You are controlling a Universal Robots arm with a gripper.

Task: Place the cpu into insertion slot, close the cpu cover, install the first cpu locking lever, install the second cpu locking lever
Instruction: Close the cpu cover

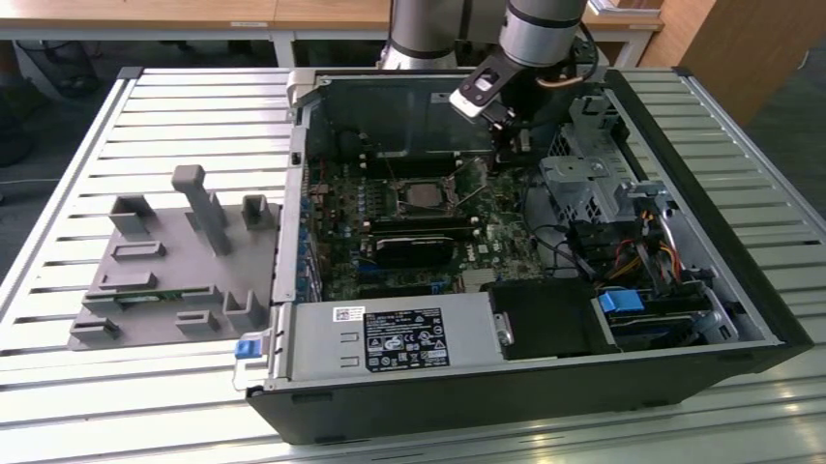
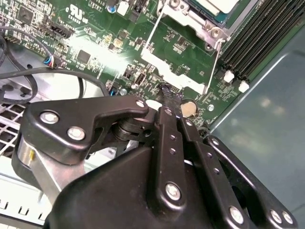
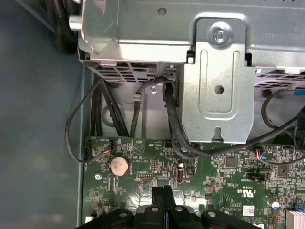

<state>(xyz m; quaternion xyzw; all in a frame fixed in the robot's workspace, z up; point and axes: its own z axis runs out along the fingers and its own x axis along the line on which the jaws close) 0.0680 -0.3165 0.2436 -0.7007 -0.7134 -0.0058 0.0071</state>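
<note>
The gripper (image 3: 164, 193) has its fingers squeezed tight together and holds nothing. It hangs low over the green board (image 3: 219, 188), near a round battery (image 3: 119, 165). In the second wrist view the cpu (image 2: 215, 5) lies in the slot with the silver cover (image 2: 204, 26) open beside it. In the exterior view the slot (image 1: 400, 193) sits in the middle of the open case (image 1: 516, 406), near the gripper.

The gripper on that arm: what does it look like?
The gripper is black, built of linked bars bolted with silver screws. Its two slim fingers are pressed together with nothing seen between them. It points down into the open computer case, tips close to the green circuit board, near the insertion slot.
</note>
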